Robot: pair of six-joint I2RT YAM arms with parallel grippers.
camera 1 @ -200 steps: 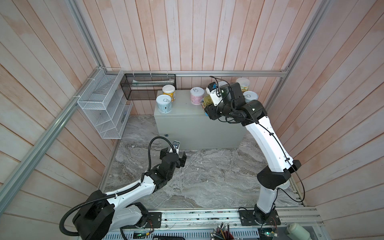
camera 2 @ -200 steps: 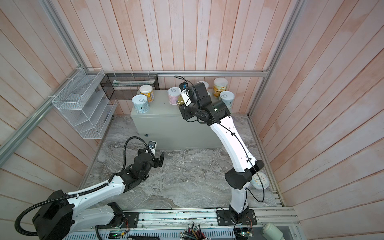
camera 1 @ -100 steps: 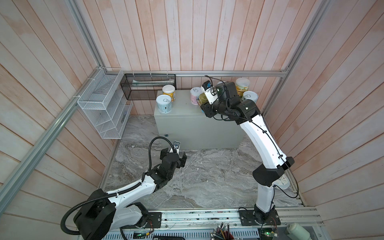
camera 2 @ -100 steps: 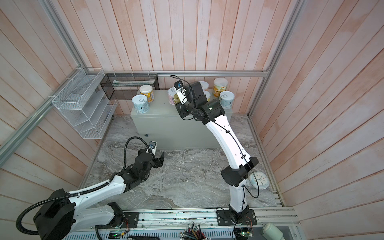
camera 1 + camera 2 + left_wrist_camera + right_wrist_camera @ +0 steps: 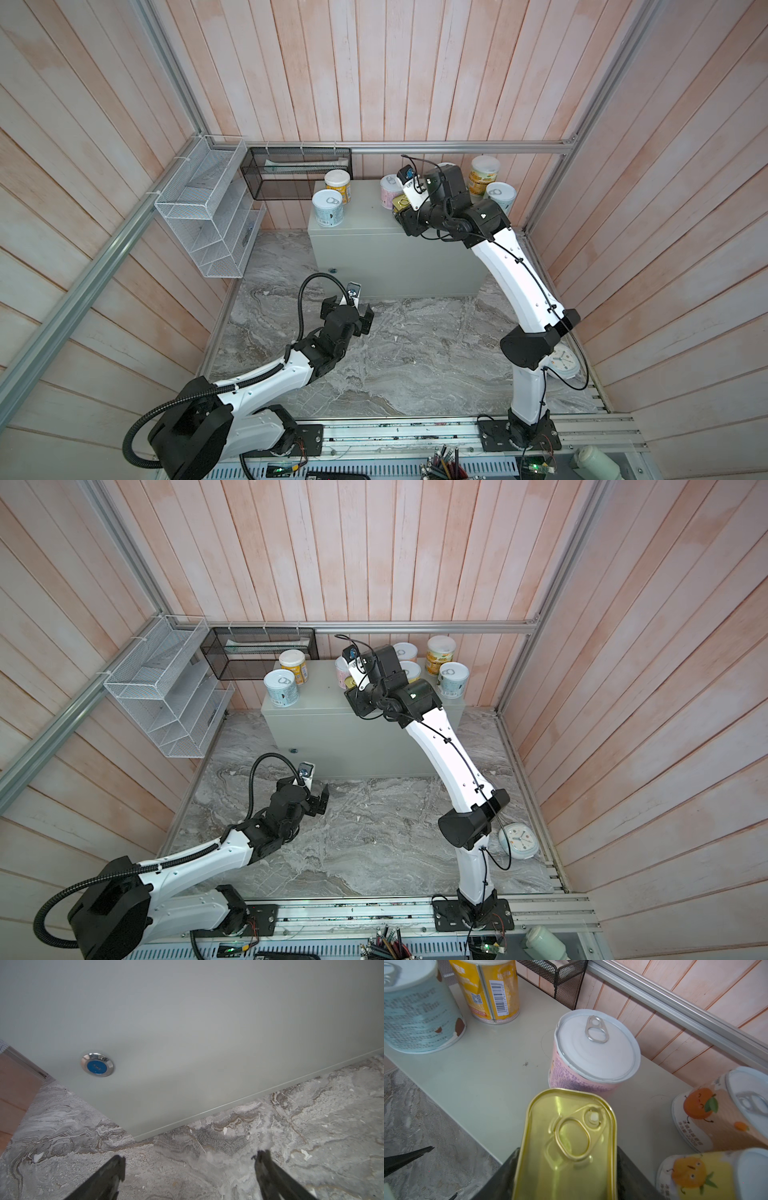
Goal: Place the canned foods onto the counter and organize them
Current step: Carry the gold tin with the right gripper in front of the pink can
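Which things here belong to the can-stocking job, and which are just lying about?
Job: gold-topped tin; pink can; left pale-blue can; barcode yellow can; peach can; yellow fruit can; back-right yellow can; right pale-blue can; counter.

Lying about: white wire basket; black mesh basket; alarm clock; pencils.

You had the light-grey metal counter [image 5: 365, 214] in the upper middle of both top views, flat top bare between the left-end cans and the pink can. Upright on it stood a pale blue can [image 5: 328, 208] and a yellow can [image 5: 338, 186] at its left end, a pink can [image 5: 388, 191] near the middle, and an orange-labelled can [image 5: 482, 180] and a second pale blue can [image 5: 500, 198] at its right end. The gold-topped rectangular tin [image 5: 566, 1147] faced lid up just in front of the pink can, low centre in the right wrist view.
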